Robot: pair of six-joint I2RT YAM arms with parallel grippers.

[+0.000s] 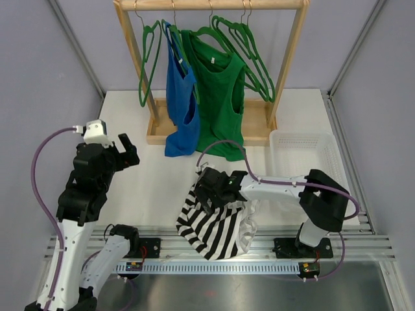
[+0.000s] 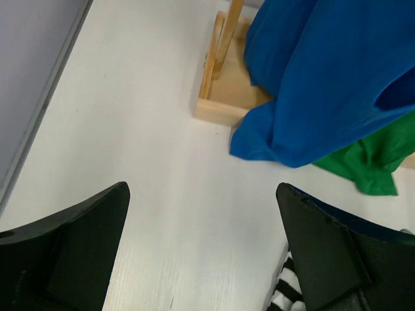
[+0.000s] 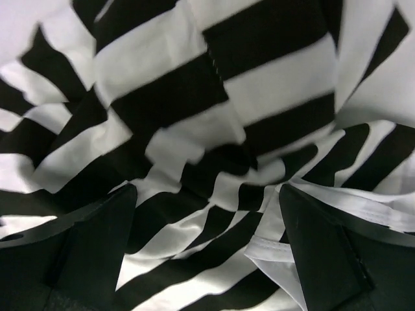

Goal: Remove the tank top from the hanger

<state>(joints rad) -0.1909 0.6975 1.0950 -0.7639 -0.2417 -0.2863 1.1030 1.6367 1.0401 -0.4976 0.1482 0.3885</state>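
A black-and-white striped tank top (image 1: 214, 230) lies crumpled on the table's near edge, off any hanger, and fills the right wrist view (image 3: 194, 97). My right gripper (image 1: 211, 188) hovers just over its upper part, jaws wide open (image 3: 207, 253), fabric below them and not pinched. A blue tank top (image 1: 181, 97) and a green tank top (image 1: 219, 91) hang on green hangers on the wooden rack (image 1: 295, 52). My left gripper (image 1: 126, 150) is open above bare table at the left (image 2: 202, 246), facing the blue top's hem (image 2: 324, 84), with nothing between its fingers.
An empty green hanger (image 1: 149, 58) hangs at the rack's left end, and more empty hangers (image 1: 249, 52) at its right. A white basket (image 1: 305, 152) stands to the right of the rack base (image 2: 224, 107). Grey walls close in both sides.
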